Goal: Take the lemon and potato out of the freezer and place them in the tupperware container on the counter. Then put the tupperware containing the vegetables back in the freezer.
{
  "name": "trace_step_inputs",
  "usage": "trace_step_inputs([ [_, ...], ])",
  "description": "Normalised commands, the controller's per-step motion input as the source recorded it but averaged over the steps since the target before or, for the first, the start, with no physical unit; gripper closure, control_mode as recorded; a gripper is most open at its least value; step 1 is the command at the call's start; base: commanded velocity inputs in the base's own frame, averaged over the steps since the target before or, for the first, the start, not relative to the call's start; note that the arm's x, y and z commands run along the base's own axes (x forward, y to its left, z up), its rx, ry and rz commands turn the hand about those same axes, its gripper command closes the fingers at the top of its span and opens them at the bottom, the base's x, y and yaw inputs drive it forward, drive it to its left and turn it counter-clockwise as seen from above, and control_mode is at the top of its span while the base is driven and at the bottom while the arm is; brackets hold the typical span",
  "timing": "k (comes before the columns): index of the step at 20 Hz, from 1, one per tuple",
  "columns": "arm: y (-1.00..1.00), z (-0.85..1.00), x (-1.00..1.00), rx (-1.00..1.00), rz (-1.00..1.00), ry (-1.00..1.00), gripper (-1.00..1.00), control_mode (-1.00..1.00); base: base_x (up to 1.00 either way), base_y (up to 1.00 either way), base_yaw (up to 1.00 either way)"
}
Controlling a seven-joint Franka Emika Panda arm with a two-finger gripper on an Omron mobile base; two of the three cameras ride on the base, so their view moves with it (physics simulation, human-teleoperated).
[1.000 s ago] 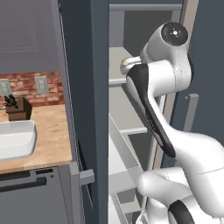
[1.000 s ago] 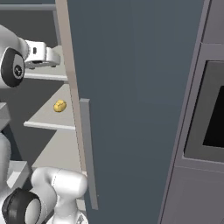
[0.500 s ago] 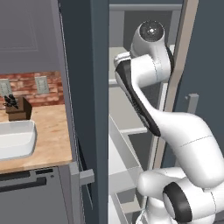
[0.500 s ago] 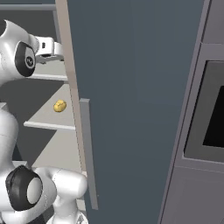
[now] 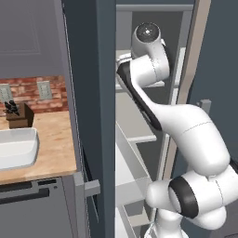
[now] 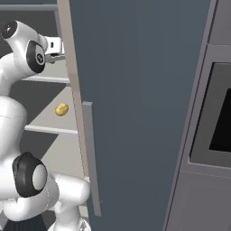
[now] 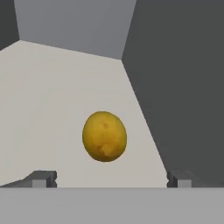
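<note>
My arm reaches up into the open freezer (image 5: 88,93), and my gripper (image 7: 111,178) points down at one of its pale grey shelves (image 7: 65,100). My fingers (image 7: 41,178) stand wide apart, as far open as they go, and they hold nothing. Between them and a little ahead lies the potato (image 7: 104,136), a dull yellow-tan lump with a few browner patches, resting on the shelf with bare shelf all round it. It sits nearer the darker side wall than the far back wall, but touches neither. My fingertips are clear of it on both sides.

From the right side, a small yellow-tan lump lies on a middle shelf, near the edge of the freezer door (image 6: 135,90), below the level of my hand. I cannot tell whether it is the same one that my gripper points at.

To the left of the freezer, the counter (image 5: 51,144) runs along the red brick wall (image 5: 28,90). The white tub (image 5: 16,148) sits on it, and a dark knife block (image 5: 18,115) stands behind the tub, against the wall.
</note>
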Motion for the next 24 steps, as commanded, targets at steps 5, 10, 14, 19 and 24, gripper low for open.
trace_step_inputs([
  [5,0.00,-0.17,0.37,0.00,-0.04,0.00,-1.00,-1.00,0.00,0.00,0.00],
  [10,0.00,-0.18,0.30,0.00,-0.04,0.02,-1.00,-1.00,0.00,0.00,0.00],
  [14,0.00,-0.12,0.27,0.00,-0.04,0.03,-1.00,-1.00,0.00,0.00,0.00],
  [19,0.00,-0.10,0.24,0.00,-0.04,0.03,-1.00,-1.00,0.00,0.00,0.00],
  [24,0.00,-0.11,0.19,0.00,-0.04,0.04,-1.00,-1.00,0.00,0.00,0.00],
])
